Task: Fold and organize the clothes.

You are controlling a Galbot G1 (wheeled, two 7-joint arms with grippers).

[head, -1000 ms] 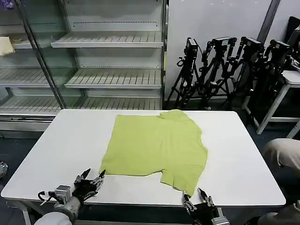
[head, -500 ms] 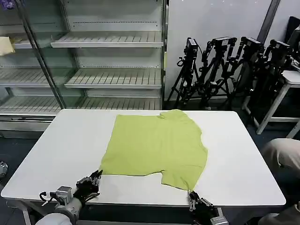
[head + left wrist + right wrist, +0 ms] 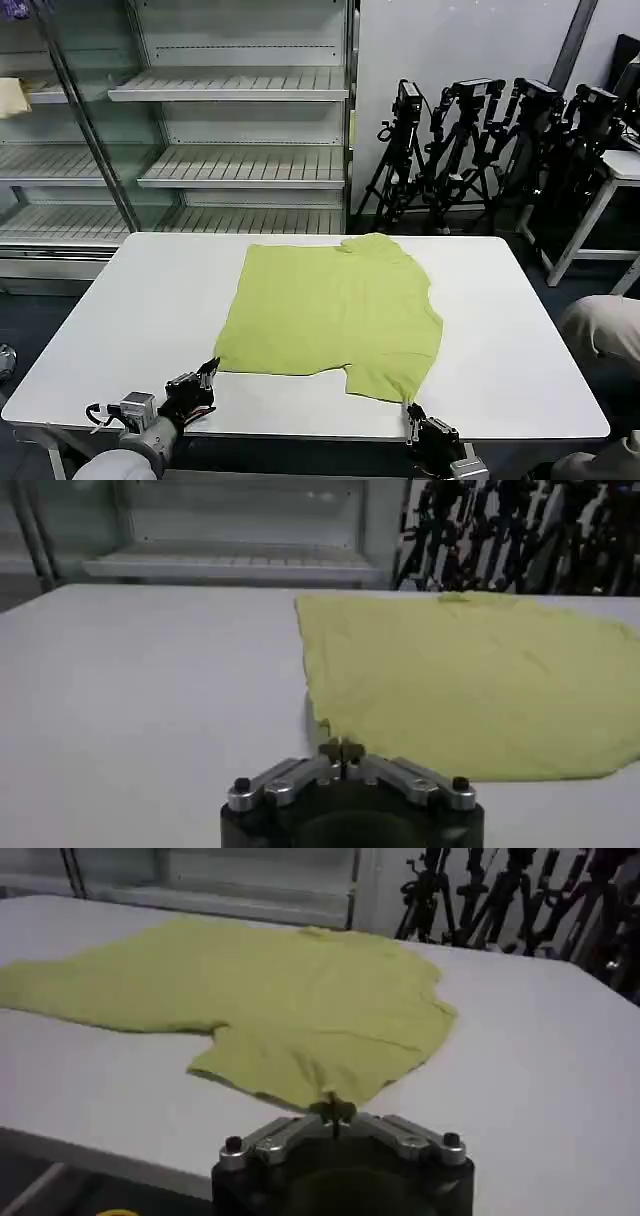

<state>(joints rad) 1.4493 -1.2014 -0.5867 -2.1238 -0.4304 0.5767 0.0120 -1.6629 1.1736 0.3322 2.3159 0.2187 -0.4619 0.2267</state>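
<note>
L gripper (image 3: 207,374) pinching T-shirt (image 3: 335,315) near-left hem corner | R gripper (image 3: 411,412) clamping near sleeve edge, at table (image 3: 150,300) front rim | shirt lying flat mid-table, bare margins left, right and front | shelving (image 3: 230,130) standing behind

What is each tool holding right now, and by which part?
Both hold the T-shirt: the left tool pinches its near hem corner, the right tool pinches the edge of its near sleeve.

Even, bright overhead light; soft, faint shadows on white table (image 3: 140,300). Head view sharp. Both wrist views soft, background shelving (image 3: 230,540) and tripods (image 3: 500,898) out of focus.
</note>
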